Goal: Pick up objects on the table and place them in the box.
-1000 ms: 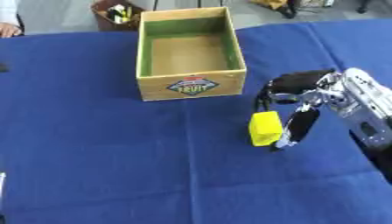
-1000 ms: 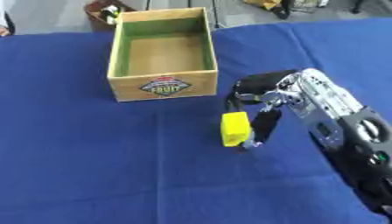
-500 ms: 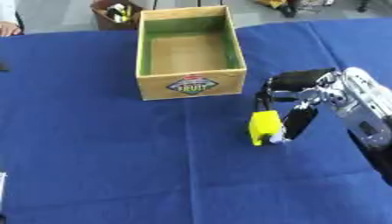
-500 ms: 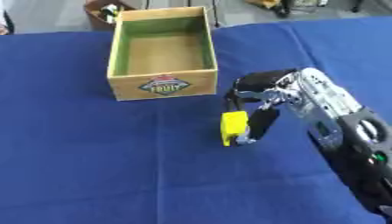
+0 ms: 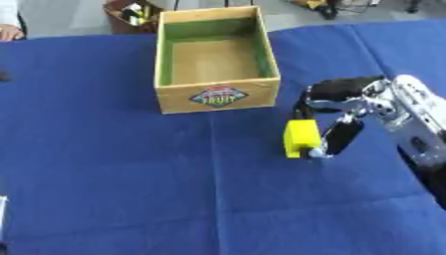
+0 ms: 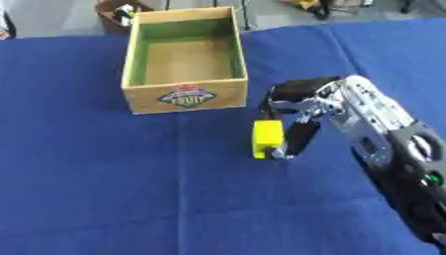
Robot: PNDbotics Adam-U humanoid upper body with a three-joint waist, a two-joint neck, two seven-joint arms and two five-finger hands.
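A yellow block [image 5: 302, 138] hangs just above the blue tablecloth [image 5: 131, 189], right of centre. My right hand [image 5: 348, 102] comes in from the right; its fingers curl behind the block's far side and its thumb [image 5: 341, 139] presses the block's right side, so the hand is shut on it. An open wooden box [image 5: 217, 94] with green inner walls and a fruit label on its front stands up and to the left of the block, and nothing shows inside it. My left hand shows only as a sliver at the left edge of the left eye view.
A dark basket [image 5: 133, 13] with small items stands behind the box at the table's far edge. A person's hand [image 5: 10, 32] rests at the far left edge. A small dark thing [image 5: 4, 76] lies at the left border.
My right hand has carried the yellow block a little upward in the picture, toward the box. The box has not moved.
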